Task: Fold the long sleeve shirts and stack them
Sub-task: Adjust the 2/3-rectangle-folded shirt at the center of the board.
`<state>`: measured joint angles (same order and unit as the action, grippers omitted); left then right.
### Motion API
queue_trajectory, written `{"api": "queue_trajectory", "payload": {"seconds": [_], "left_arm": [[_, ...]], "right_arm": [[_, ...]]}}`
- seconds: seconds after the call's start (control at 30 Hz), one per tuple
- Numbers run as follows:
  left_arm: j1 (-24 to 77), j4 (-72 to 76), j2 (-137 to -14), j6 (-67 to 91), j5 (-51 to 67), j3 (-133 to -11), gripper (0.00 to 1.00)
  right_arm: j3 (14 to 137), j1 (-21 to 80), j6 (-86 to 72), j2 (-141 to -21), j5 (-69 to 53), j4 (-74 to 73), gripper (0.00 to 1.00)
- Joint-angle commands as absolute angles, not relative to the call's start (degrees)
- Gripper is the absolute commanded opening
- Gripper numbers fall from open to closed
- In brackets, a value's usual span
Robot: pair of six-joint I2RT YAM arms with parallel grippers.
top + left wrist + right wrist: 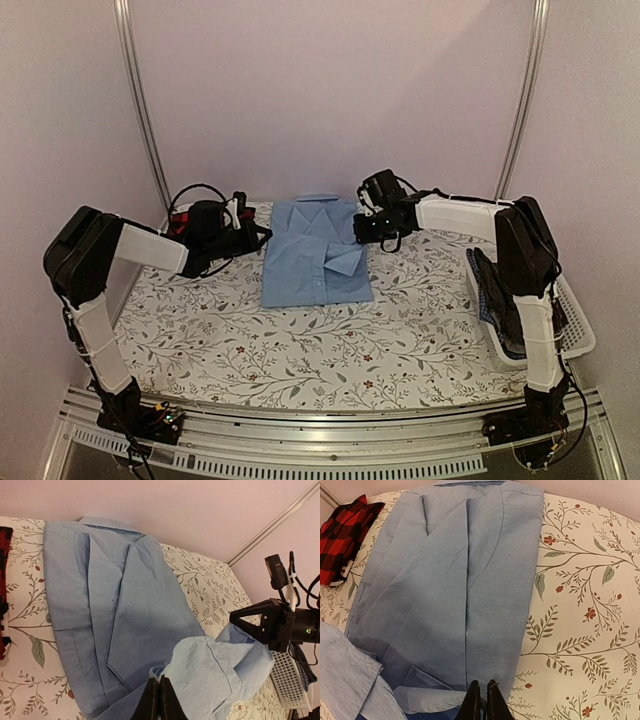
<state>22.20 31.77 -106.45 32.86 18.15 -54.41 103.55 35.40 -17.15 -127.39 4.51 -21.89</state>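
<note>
A light blue long sleeve shirt (315, 255) lies folded at the table's middle, collar toward the far wall. My left gripper (262, 236) is at its left edge. In the left wrist view this gripper (157, 677) is shut on the shirt's raised lower hem. My right gripper (360, 232) is at the shirt's right edge, and in its own view it (483, 681) is shut where the hem fold (430, 700) runs under the tips. A red-and-black plaid shirt (345, 535) lies folded at the far left, partly under my left arm.
A white plastic basket (578, 335) stands at the table's right edge with dark checked shirts (497, 300) lying inside it. The floral tablecloth (300, 350) covers the table. Metal frame posts (140, 110) rise at the back corners.
</note>
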Motion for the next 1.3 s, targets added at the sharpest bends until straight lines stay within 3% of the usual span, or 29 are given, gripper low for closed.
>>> {"api": "queue_trajectory", "payload": {"seconds": [0.0, 0.23, 0.47, 0.7, 0.83, 1.27], "left_arm": [[24.12, 36.64, -106.67, 32.46, 19.95, -53.61, 0.02], [25.89, 40.26, -101.43, 32.34, 22.96, -44.97, 0.01], [28.05, 39.56, -97.66, 30.04, 25.56, -40.54, 0.01], [28.17, 38.5, -96.86, 29.86, 24.85, -39.88, 0.01], [28.18, 38.41, -96.81, 29.88, 24.95, -39.92, 0.0], [28.09, 36.8, -95.99, 28.73, 25.42, -40.68, 0.0]], "right_arm": [[100.4, 35.24, -18.26, -126.36, 1.85, -21.69, 0.05], [87.94, 35.33, -19.88, -119.58, -2.31, -15.03, 0.06], [85.98, 35.39, -20.95, -119.25, -2.91, -13.79, 0.08], [85.39, 36.78, -18.97, -116.07, -2.32, -13.01, 0.39], [83.71, 37.82, -16.3, -113.29, -3.01, -11.84, 0.48], [81.62, 39.38, -7.25, -113.57, -10.21, -13.45, 0.47]]}}
